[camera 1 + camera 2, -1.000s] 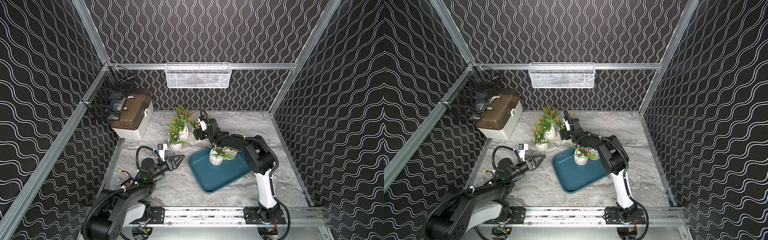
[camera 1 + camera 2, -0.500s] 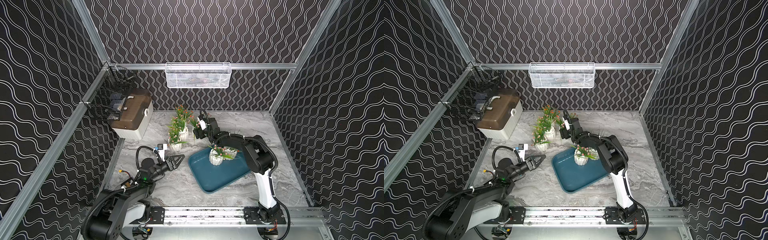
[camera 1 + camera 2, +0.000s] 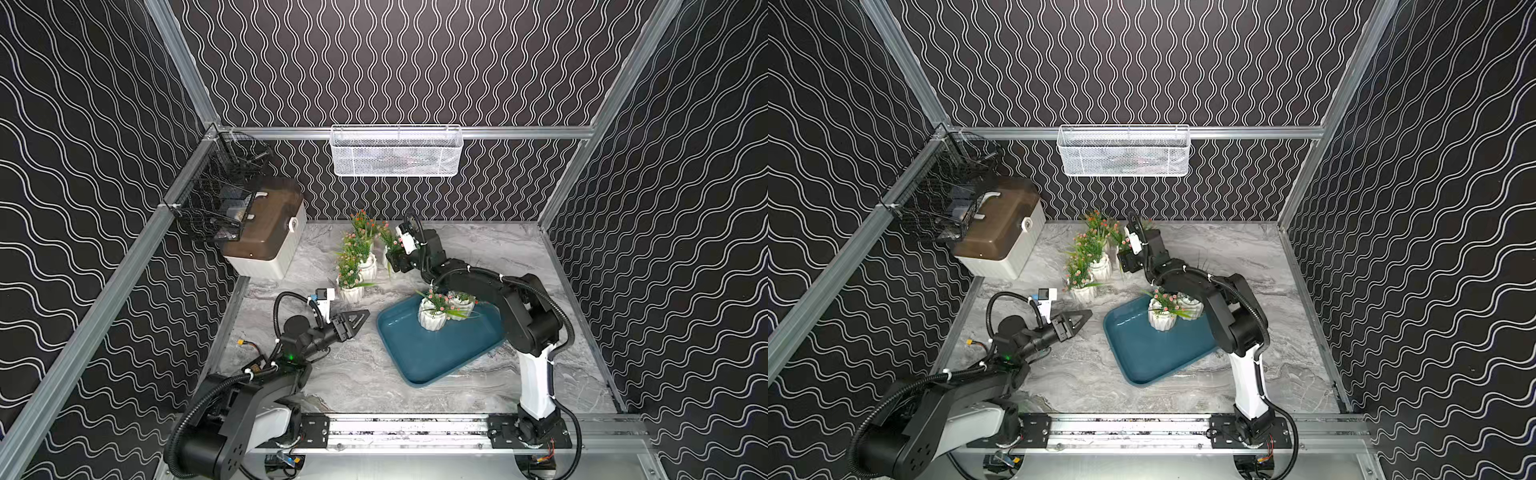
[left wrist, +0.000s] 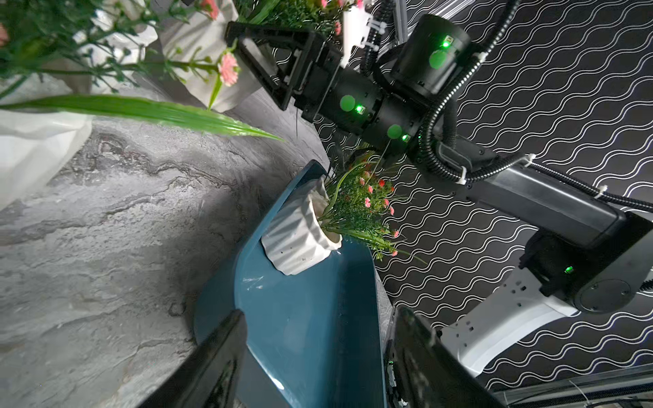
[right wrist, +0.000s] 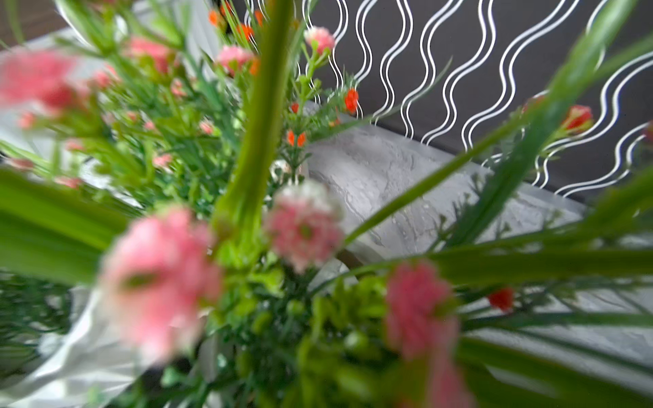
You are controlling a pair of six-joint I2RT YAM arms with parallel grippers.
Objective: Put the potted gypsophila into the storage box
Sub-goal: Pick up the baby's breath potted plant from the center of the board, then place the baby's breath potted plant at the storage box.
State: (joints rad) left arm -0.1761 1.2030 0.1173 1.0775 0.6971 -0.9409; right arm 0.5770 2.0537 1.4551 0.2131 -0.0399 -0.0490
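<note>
The storage box (image 3: 440,353) (image 3: 1154,353) (image 4: 307,318), a dark-teal tray, lies right of centre on the marble table. Two potted gypsophila stand in its far end: one (image 3: 432,320) (image 4: 300,240) nearer the middle, another (image 3: 463,305) under my right arm. More pots (image 3: 351,291) (image 3: 368,268) cluster behind the tray's left corner. My right gripper (image 3: 390,262) (image 3: 1123,264) (image 4: 240,46) grips the rightmost of these and is lifting it. Blurred flowers (image 5: 304,226) fill the right wrist view and hide its fingers. My left gripper (image 3: 363,316) (image 4: 318,339) hovers left of the tray, open and empty.
A white box with a brown lid (image 3: 266,245) stands at the back left. Above it a black wire basket (image 3: 216,195) hangs on the side rail. A white mesh basket (image 3: 397,151) hangs on the back wall. The arms' base rail (image 3: 415,428) runs along the front.
</note>
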